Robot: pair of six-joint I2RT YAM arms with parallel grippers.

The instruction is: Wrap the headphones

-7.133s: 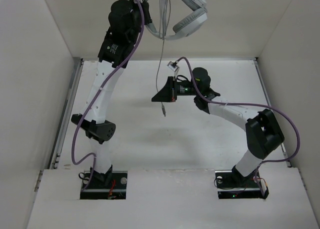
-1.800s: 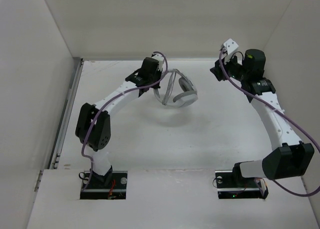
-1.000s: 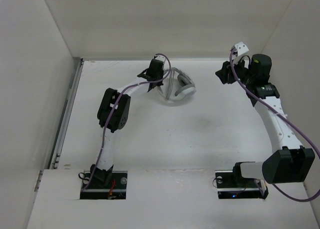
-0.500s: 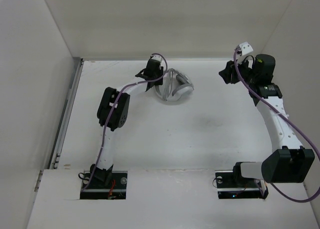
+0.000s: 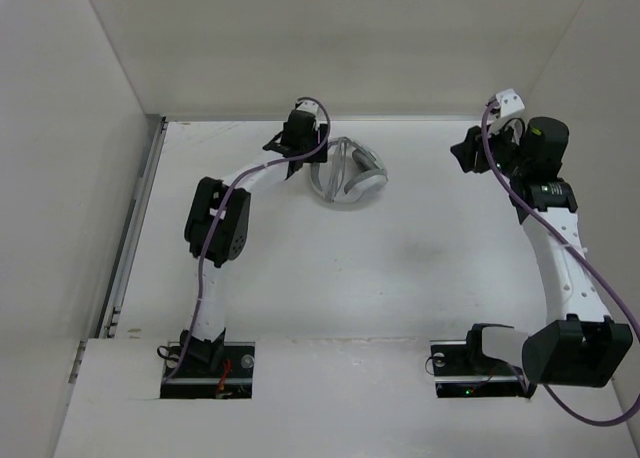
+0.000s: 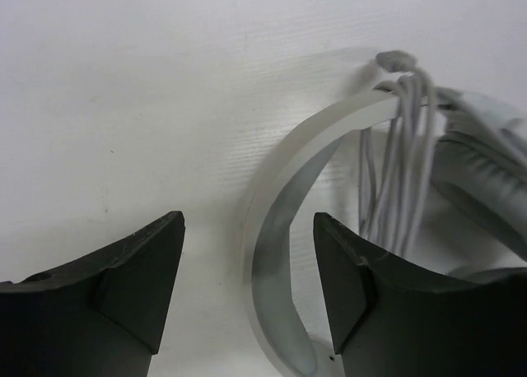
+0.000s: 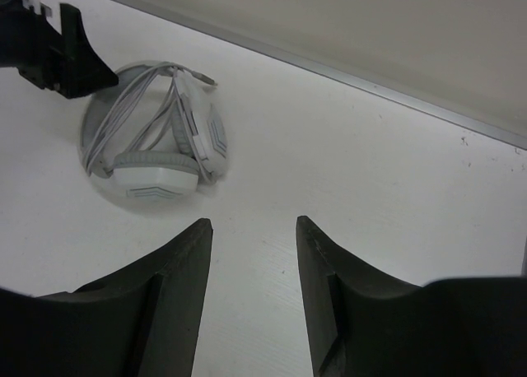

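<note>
The white and light-grey headphones (image 5: pixel 348 175) lie on the table at the back centre, their thin grey cable (image 6: pixel 403 146) wound in several loops round the headband (image 6: pixel 276 253). My left gripper (image 5: pixel 300 156) hangs over their left side. In the left wrist view it (image 6: pixel 247 221) is open, the headband running between the jaws without touching either finger. My right gripper (image 5: pixel 466 150) is off at the back right, open and empty (image 7: pixel 251 225). From there the headphones (image 7: pixel 156 142) and the plug (image 7: pixel 210 81) show well ahead to the left.
White walls close in the table (image 5: pixel 400 268) at the back and on both sides. A metal rail (image 5: pixel 135 228) runs along the left edge, and a seam (image 7: pixel 370 85) marks the foot of the back wall.
My left gripper has opened and let go of the headband; the headphones now rest on the table. The right arm has drawn well back to the right.
</note>
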